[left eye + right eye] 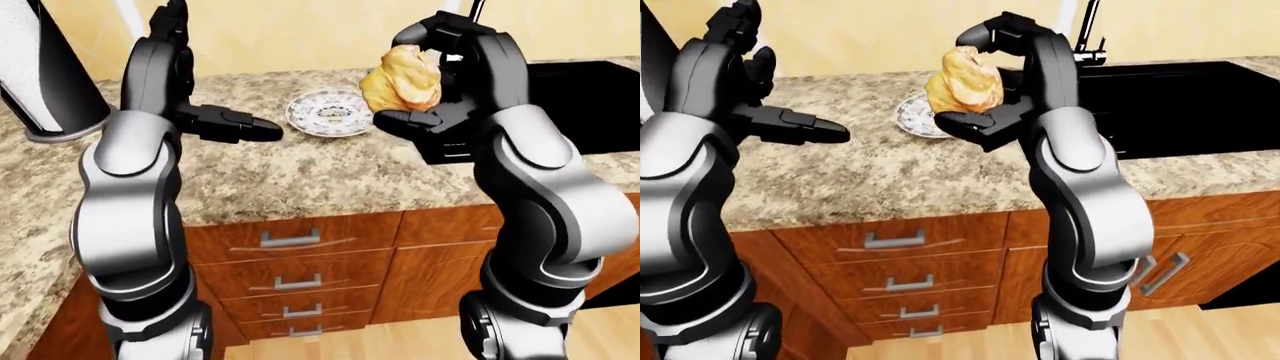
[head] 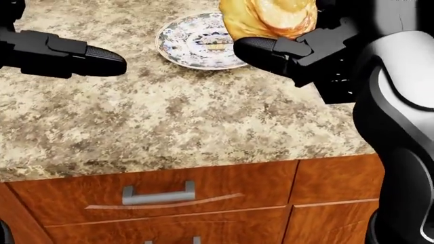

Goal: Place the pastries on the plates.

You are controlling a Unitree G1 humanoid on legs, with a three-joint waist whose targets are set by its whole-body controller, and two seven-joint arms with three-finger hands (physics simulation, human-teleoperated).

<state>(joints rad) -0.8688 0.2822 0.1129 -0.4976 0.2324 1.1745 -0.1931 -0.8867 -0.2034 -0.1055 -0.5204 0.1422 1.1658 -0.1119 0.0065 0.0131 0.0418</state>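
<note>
A golden, lumpy pastry is held up above the granite counter, with my right hand shut around it from the right. A patterned white plate lies on the counter just left of and below the pastry; in the head view the pastry overlaps the plate's right rim. My left hand hovers over the counter to the left of the plate, fingers stretched out and holding nothing.
A black sink with a faucet is set into the counter to the right of my right arm. A tall paper-towel roll stands at far left. Wooden drawers run below the counter's edge.
</note>
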